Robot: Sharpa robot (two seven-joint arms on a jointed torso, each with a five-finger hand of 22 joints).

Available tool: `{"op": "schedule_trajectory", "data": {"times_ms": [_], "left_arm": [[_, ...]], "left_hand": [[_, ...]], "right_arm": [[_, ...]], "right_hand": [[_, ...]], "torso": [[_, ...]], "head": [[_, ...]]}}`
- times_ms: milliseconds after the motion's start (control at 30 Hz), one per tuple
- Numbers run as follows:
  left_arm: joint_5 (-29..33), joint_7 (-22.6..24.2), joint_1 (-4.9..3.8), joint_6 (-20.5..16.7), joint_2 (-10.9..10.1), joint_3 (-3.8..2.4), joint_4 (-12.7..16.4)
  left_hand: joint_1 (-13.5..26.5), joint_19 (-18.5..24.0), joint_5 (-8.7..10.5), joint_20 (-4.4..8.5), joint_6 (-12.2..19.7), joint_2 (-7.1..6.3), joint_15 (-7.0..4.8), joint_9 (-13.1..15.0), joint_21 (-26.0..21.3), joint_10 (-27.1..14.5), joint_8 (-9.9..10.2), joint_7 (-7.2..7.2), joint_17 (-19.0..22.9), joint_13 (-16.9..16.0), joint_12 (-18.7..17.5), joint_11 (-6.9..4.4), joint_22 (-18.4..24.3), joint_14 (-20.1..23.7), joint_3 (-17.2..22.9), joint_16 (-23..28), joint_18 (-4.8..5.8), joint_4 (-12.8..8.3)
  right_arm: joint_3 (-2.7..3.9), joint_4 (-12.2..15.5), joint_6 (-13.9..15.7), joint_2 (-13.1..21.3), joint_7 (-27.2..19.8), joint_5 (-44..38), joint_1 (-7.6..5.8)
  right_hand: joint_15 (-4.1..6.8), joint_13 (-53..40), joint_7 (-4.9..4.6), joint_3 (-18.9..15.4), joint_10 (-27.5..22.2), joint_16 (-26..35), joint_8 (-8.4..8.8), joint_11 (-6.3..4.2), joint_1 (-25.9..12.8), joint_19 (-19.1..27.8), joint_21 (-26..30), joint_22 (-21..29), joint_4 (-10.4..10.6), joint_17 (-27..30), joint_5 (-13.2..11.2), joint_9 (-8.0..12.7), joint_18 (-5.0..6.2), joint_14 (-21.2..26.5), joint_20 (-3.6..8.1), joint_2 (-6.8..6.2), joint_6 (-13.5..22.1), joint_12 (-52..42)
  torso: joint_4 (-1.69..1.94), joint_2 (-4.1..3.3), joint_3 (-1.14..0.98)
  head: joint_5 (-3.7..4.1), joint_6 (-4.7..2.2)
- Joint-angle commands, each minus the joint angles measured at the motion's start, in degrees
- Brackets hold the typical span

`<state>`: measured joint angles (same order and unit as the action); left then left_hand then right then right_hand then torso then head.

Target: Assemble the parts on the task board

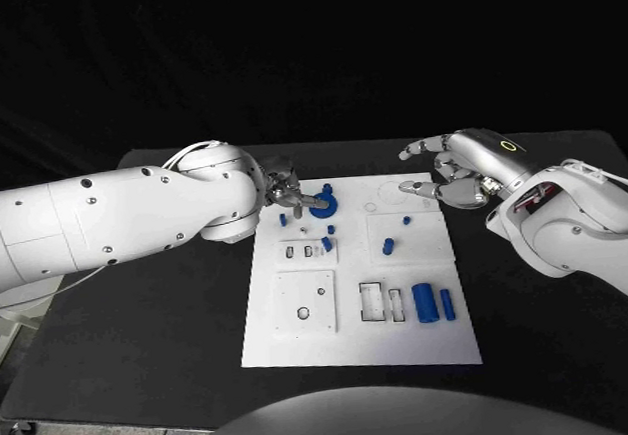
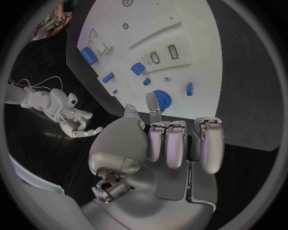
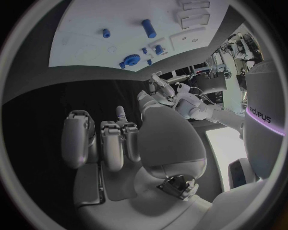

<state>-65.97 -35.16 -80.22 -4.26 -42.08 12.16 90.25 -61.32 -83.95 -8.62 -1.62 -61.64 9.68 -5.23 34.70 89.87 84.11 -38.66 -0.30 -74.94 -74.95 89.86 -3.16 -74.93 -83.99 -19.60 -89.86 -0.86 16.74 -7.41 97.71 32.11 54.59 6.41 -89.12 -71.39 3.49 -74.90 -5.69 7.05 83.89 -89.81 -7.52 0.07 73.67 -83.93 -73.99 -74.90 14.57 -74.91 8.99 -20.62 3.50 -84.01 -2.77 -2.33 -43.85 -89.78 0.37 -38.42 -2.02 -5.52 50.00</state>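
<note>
**Moving over the blue gear at the board's far end**

Head view: the task board [image 1: 362, 319] lies in the middle of the black table [image 1: 134, 320]. The left hand [image 1: 286, 194] is over the board's far left corner, fingertips over the blue gear [image 1: 318, 207]. It does not pinch the gear; whether it touches it is hard to tell here, since the fingers cover the spot. The right hand [image 1: 453, 173] hovers over the far right corner, fingers curled loosely and apart, holding nothing. Small blue pegs [image 1: 387, 244] stand mid-board, and two blue cylinders [image 1: 433, 302] lie near the closer edge beside a slotted holder.

Left wrist view: the left hand [image 2: 171, 143] has its fingers curled together, with one fingertip showing in front of the gear [image 2: 161, 99] at its rim. The gear sits flat on the board [image 2: 198, 57] near the edge. I judge the step to be moving the left hand past this gear to reach a small part.

Right wrist view: the right hand [image 3: 120, 143] is empty, fingers parted, above the table short of the board [image 3: 84, 38]. The gear [image 3: 131, 61] shows at the board's edge. This hand would do well to stay back, or to steady the board if it shifts.
</note>
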Motion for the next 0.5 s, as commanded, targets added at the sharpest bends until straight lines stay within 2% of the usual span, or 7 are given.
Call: {"op": "schedule_trajectory", "data": {"times_ms": [33, 100, 167, 200, 367, 500], "left_arm": [[0.7, -2.5, 0.66, 3.0, 1.1, 0.02, -0.6], [1.9, -2.6, 1.27, 1.8, 1.8, 0.01, -0.7], [2.5, -2.7, 1.72, 0.6, 2.4, 0.0, -0.7], [2.7, -2.8, 1.91, 0.2, 2.7, 0.0, -0.6], [3.1, -3.1, 2.63, -0.9, 3.0, 0.0, 0.0], [3.3, -3.2, 2.96, -0.8, 2.9, 0.01, 0.3]], "left_hand": [[0.6, -6.0, 0.14, 0.54, -0.6, -0.03, -0.27, 0.2, 0.1, 5.9, 0.3, -0.11, -15.1, -15.0, 0.1, -0.38, -15.0, -6.0, -0.4, -0.1, 0.84, -0.1], [0.1, -6.0, -0.89, 0.64, -1.1, 0.14, -0.39, 0.6, 0.1, 5.9, 0.8, -0.25, -15.1, -15.0, 0.1, -0.5, -15.1, -6.0, -0.4, -0.1, 0.86, -0.2], [-0.6, -6.0, -1.89, 0.73, -1.4, 0.22, -0.5, 1.0, 0.1, 5.9, 1.4, -0.34, -15.1, -15.0, 0.1, -0.61, -15.1, -6.0, -0.3, -0.1, 0.86, -0.4], [-1.0, -6.0, -2.26, 0.78, -1.5, 0.24, -0.53, 1.1, 0.1, 5.9, 1.7, -0.37, -15.1, -15.0, 0.1, -0.65, -15.1, -6.0, -0.3, -0.1, 0.86, -0.4], [-1.8, -6.0, -2.9, 0.88, -1.7, 0.4, -0.64, 1.6, 0.1, 5.9, 2.4, -0.43, -15.1, -15.0, 0.1, -0.74, -15.1, -6.0, -0.1, -0.1, 0.86, -0.5], [-1.9, -6.0, -2.92, 0.89, -1.8, 0.49, -0.66, 1.6, 0.1, 5.9, 2.5, -0.43, -15.1, -15.0, 0.1, -0.75, -15.1, -6.0, -0.1, -0.1, 0.86, -0.5]], "right_arm": [[-0.03, 0.1, -0.9, 0.2, 0.4, -0.4, 0.02], [-0.05, 0.1, -1.0, 0.3, 0.4, -0.4, 0.06], [-0.07, 0.1, -1.0, 0.4, 0.4, -0.4, 0.12], [-0.08, 0.1, -1.1, 0.5, 0.4, -0.4, 0.16], [-0.11, 0.1, -1.4, 0.6, 0.6, -0.4, 0.24], [-0.14, 0.1, -1.6, 0.7, 0.7, -0.4, 0.27]], "right_hand": [[-0.33, -15.1, 0.05, 0.2, 6.1, -0.2, -0.38, 0.34, -0.2, -0.2, 0.2, -10.7, -0.2, -15.1, 0.3, 0.1, -0.13, -6.0, -0.31, 0.55, -0.5, -0.2], [-0.35, -15.1, 0.04, 0.2, 6.1, -0.2, -0.38, 0.35, -0.1, -0.1, 0.2, -10.7, -0.3, -15.1, 0.5, 0.1, -0.11, -6.0, -0.32, 0.6, -0.6, -0.2], [-0.36, -15.1, 0.03, 0.2, 6.1, -0.2, -0.37, 0.35, 0.0, -0.2, 0.2, -10.7, -0.4, -15.1, 0.6, 0.2, -0.11, -6.0, -0.33, 0.64, -0.7, -0.2], [-0.36, -15.1, 0.03, 0.2, 6.1, -0.2, -0.36, 0.36, 0.1, -0.1, 0.3, -10.6, -0.4, -15.1, 0.8, 0.2, -0.1, -6.0, -0.34, 0.66, -0.7, -0.2], [-0.36, -15.1, 0.03, 0.2, 6.1, -0.2, -0.35, 0.36, 0.1, -0.1, 0.4, -10.6, -0.5, -15.1, 0.9, 0.2, -0.08, -6.0, -0.34, 0.68, -0.8, -0.2], [-0.36, -15.1, 0.02, 0.2, 6.1, -0.2, -0.34, 0.36, 0.1, -0.1, 0.4, -10.6, -0.5, -15.1, 1.0, 0.3, -0.08, -6.0, -0.34, 0.69, -0.8, -0.2]], "torso": [[-0.35, -0.2, -0.31], [-0.3, -0.34, -0.39], [-0.3, -0.34, -0.29], [-0.28, -0.4, -0.31], [-0.44, -0.45, -0.46], [-0.33, -0.42, -0.41]], "head": [[-0.29, 0.0], [-0.22, 0.0], [-0.43, 0.0], [-0.47, 0.0], [-0.72, 0.0], [-0.83, 0.0]]}}
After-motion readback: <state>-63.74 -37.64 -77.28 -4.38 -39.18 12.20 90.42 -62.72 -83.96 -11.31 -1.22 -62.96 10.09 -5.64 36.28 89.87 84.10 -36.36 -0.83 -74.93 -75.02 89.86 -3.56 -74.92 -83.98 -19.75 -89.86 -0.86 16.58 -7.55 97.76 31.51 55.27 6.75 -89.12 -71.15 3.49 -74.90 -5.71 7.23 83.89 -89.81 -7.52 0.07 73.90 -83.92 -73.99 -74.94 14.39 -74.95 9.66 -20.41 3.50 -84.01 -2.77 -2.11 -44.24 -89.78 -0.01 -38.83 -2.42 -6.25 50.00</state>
